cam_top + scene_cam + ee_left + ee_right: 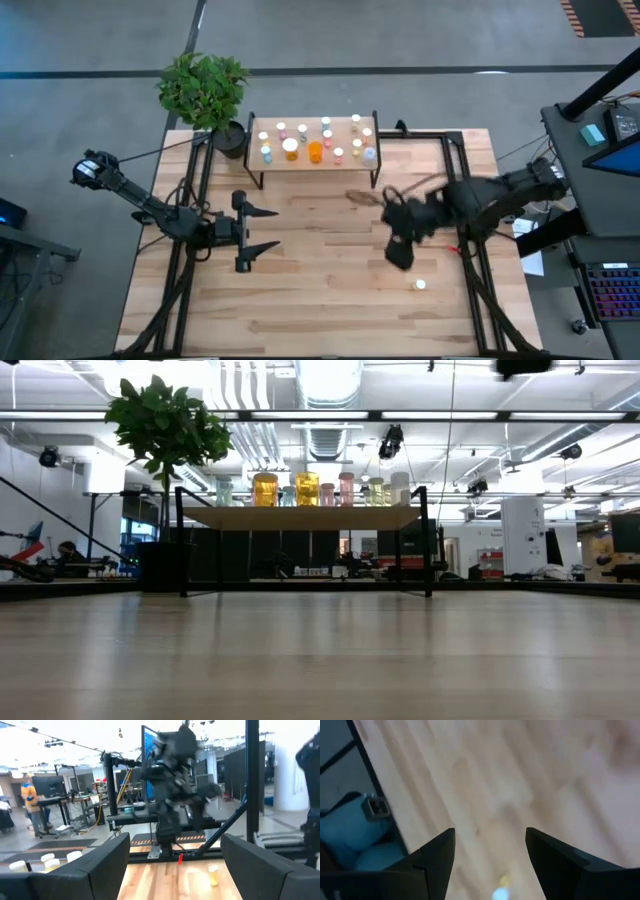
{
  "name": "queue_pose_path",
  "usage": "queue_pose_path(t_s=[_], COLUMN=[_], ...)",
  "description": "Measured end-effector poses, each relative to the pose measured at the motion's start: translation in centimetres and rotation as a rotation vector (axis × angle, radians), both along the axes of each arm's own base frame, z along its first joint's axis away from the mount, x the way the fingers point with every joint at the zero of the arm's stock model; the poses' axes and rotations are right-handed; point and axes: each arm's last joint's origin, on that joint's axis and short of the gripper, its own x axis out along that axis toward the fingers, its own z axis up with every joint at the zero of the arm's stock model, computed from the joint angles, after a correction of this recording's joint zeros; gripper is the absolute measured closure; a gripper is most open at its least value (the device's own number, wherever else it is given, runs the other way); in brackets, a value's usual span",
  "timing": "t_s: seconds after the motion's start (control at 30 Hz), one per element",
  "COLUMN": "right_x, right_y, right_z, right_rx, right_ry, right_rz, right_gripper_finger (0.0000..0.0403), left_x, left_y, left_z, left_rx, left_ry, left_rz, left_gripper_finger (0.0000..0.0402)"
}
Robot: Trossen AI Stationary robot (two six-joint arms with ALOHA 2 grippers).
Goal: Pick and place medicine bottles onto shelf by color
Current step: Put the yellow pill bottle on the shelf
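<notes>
Left tool waits over the left side of the tabletop, its fingers spread wide and holding nothing. At the far edge stands the shelf, and most of the bottles already sit on top of it. Right tool hangs over the right side, open too, with nothing between its fingers. One last bottle stands on the wood just near of it. I think this is the reach for that bottle. Next the right tool must drop lower, line its fingers up on both sides of the bottle, and squeeze.
</notes>
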Motion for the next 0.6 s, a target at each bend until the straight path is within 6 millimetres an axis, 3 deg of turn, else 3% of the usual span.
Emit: queue_pose_path(t_s=[0.27,0.6], right_x=[-1.9,-2.8], right_y=[6.4,9.5], right_z=[-3.8,-9.0], right_rx=[0.123,0.058], right_ry=[0.238,0.448], right_rz=[-0.161,-0.335], right_gripper_finger=[0.0172,0.0172], left_x=[0.0,0.0], left_y=[0.0,0.0], left_z=[0.0,0.0], left_rx=[-0.042,-0.042], left_ry=[-0.006,-0.006], left_rz=[-0.008,-0.008], left_gripper_finger=[0.0107,0.0107])
